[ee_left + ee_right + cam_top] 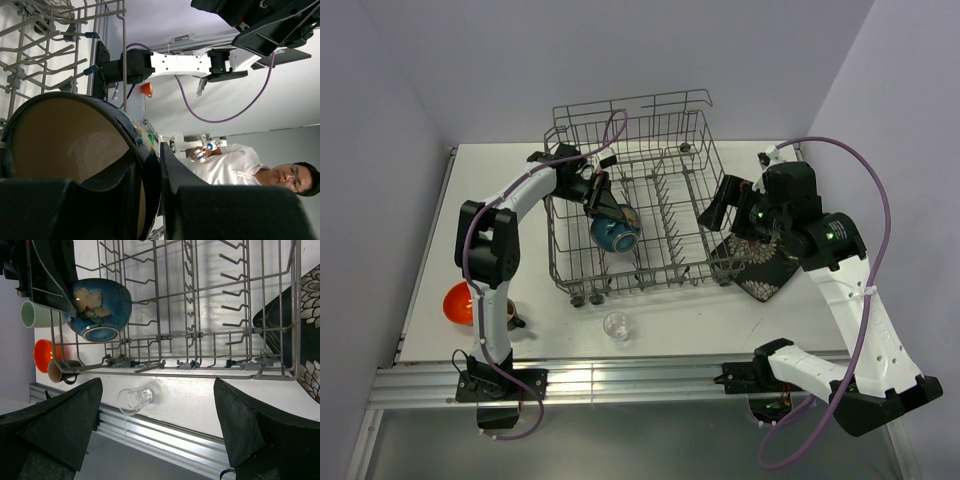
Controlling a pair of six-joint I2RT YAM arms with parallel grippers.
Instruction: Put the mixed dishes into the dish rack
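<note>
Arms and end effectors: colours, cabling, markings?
The left arm and right arm have white links and black joints, each trailed by a loose purple cable. Two green lights glow on the right arm. The left end effector and right end effector have black wedge-shaped fingers.

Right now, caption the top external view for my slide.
Left pincer holds the blue bowl inside the dish rack; right pincer hangs open by the black plate.

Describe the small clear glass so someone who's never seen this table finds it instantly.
Find the grey wire dish rack in the middle of the white table. Just outside its wall nearest the arms, the clear glass sits alone on the tabletop. It is the only see-through piece; the orange bowl and brown mug to its left are opaque.
</note>
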